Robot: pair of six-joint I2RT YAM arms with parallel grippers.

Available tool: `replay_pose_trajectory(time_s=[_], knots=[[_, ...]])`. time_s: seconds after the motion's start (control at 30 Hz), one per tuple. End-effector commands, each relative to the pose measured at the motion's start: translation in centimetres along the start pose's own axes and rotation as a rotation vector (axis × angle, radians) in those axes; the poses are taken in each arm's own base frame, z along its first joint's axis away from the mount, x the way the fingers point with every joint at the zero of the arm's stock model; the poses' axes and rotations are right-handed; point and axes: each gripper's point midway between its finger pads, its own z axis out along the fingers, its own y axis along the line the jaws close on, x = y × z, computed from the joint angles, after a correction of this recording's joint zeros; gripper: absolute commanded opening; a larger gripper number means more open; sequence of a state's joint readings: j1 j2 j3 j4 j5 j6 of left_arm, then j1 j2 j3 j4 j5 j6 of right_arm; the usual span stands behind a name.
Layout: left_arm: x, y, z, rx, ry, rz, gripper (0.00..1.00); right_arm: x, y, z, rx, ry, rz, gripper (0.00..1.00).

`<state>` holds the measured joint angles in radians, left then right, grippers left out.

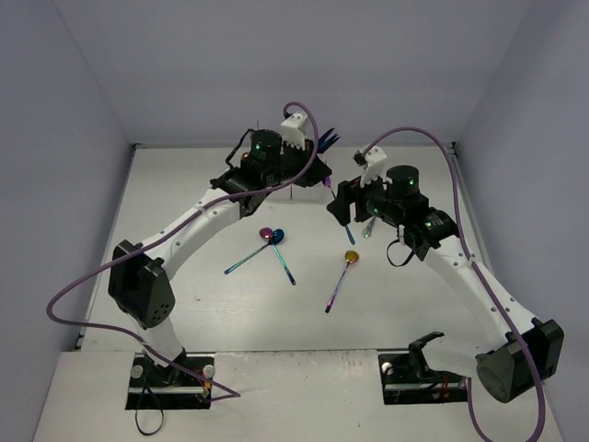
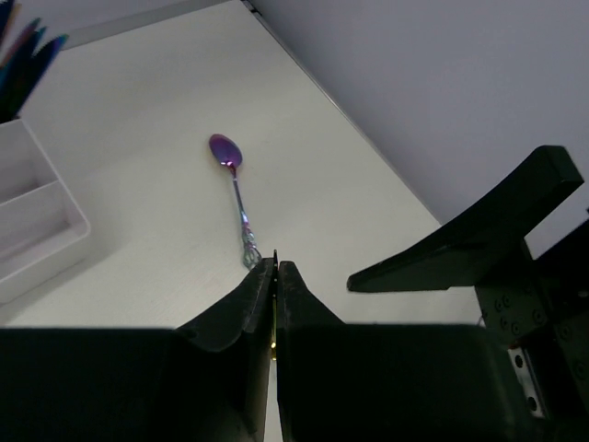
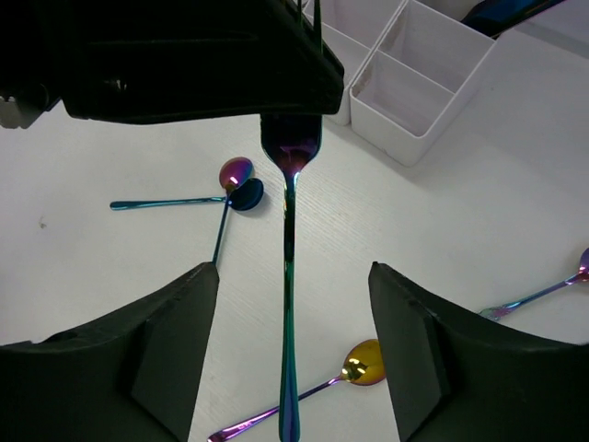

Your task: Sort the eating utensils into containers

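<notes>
My left gripper [image 2: 276,267] is shut on an iridescent blue-green fork [image 3: 289,230], gripping it near the tines. It holds the fork above the table in the top view [image 1: 317,180]. The fork's handle runs between the fingers of my right gripper [image 3: 293,269], which is open and not touching it [image 1: 342,208]. The white compartment container [image 3: 433,83] stands just beyond, with blue utensils [image 3: 506,11] in a far compartment. On the table lie a purple-bowled spoon [image 3: 236,171] crossing a blue spoon [image 3: 246,194], a gold-bowled spoon [image 3: 363,362] and a purple spoon [image 2: 235,193].
The table's back edge and the pale walls are close behind the container [image 2: 37,221]. In the top view the crossed spoons [image 1: 269,238] and the gold-bowled spoon [image 1: 350,257] lie mid-table. The left arm hides most of the container there.
</notes>
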<state>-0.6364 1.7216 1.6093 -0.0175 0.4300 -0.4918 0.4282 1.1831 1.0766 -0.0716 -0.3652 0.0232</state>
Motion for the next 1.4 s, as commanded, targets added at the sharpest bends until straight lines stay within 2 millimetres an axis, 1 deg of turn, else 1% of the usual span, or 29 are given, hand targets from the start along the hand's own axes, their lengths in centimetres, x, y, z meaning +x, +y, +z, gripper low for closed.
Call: replay_pose_trajectory(time_s=[0.0,0.03,0.07,0.1,0.17,0.2,0.23,0.27,0.4,0.43,0.53,0.6,0.67,0.7,0.8,0.87,0.9,1.0,1.1,1.17,1.23,1.3,1.33,1.37], knots=[[-7.9,-0.4,-3.3,-0.059,-0.223,0.122,0.00,-3.6,-0.9,-0.1,0.060,-0.101,-0.023,0.85],[-8.2,0.2,-3.6,-0.072,-0.225,0.130,0.00,-3.6,-1.1,-0.1,0.076,-0.102,-0.020,0.90],[-9.1,1.7,-4.3,-0.139,-0.247,0.135,0.00,-3.7,-2.0,-0.3,0.123,-0.109,-0.011,0.97],[-10.3,3.2,-5.1,-0.193,-0.272,0.143,0.00,-3.8,-2.5,-0.5,0.154,-0.115,-0.004,1.00],[-12.7,6.1,-6.8,-0.304,-0.336,0.164,0.00,-3.9,-3.7,-1.0,0.218,-0.125,0.012,1.00],[-14.1,7.6,-7.9,-0.356,-0.367,0.185,0.00,-4.0,-4.0,-1.4,0.236,-0.134,0.017,1.00],[-14.4,8.1,-8.2,-0.378,-0.375,0.189,0.00,-3.9,-4.1,-1.4,0.245,-0.133,0.019,1.00],[-16.0,11.3,-9.9,-0.506,-0.417,0.210,0.00,-3.8,-5.1,-1.9,0.292,-0.140,0.028,1.00],[-19.7,15.9,-12.9,-0.709,-0.532,0.246,0.00,-3.6,-5.8,-2.8,0.324,-0.154,0.048,1.00],[-20.4,16.7,-13.2,-0.747,-0.560,0.257,0.00,-3.4,-5.8,-2.9,0.323,-0.151,0.051,1.00],[-22.0,18.6,-13.1,-0.814,-0.618,0.278,0.00,-2.6,-5.8,-2.7,0.315,-0.135,0.060,1.00],[-22.8,19.6,-12.7,-0.831,-0.645,0.279,0.00,-2.2,-5.7,-2.6,0.304,-0.124,0.066,1.00],[-23.3,20.8,-11.2,-0.827,-0.663,0.276,0.00,-2.0,-5.6,-2.4,0.298,-0.117,0.072,1.00],[-23.5,21.1,-10.7,-0.823,-0.669,0.276,0.00,-1.9,-5.6,-2.4,0.295,-0.115,0.074,1.00],[-23.5,22.5,-8.9,-0.816,-0.676,0.272,0.00,-1.6,-5.6,-2.4,0.293,-0.109,0.079,1.00],[-22.8,23.7,-7.4,-0.814,-0.661,0.274,0.00,-1.5,-5.7,-2.5,0.296,-0.108,0.081,1.00],[-23.3,23.6,-7.3,-0.808,-0.675,0.277,0.00,-1.4,-5.8,-2.6,0.298,-0.105,0.081,1.00],[-22.5,25.0,-5.3,-0.799,-0.653,0.287,0.00,-1.0,-6.1,-2.7,0.307,-0.098,0.087,1.00],[-20.7,26.7,-2.8,-0.775,-0.622,0.284,0.00,-0.5,-6.3,-2.6,0.309,-0.088,0.104,1.00],[-20.0,27.0,-1.8,-0.761,-0.609,0.280,0.00,-0.3,-6.2,-2.4,0.304,-0.081,0.110,1.00],[-18.8,27.4,-0.8,-0.755,-0.582,0.277,0.00,-0.2,-6.2,-2.2,0.300,-0.076,0.111,1.00],[-18.5,27.3,-0.6,-0.752,-0.573,0.280,0.01,-0.2,-6.3,-2.2,0.303,-0.074,0.107,1.00],[-18.1,27.4,-0.4,-0.753,-0.560,0.280,0.07,0.0,-6.5,-2.1,0.305,-0.067,0.111,1.00],[-17.9,27.3,-0.5,-0.752,-0.554,0.281,0.15,0.1,-6.5,-2.0,0.305,-0.065,0.108,1.00]])
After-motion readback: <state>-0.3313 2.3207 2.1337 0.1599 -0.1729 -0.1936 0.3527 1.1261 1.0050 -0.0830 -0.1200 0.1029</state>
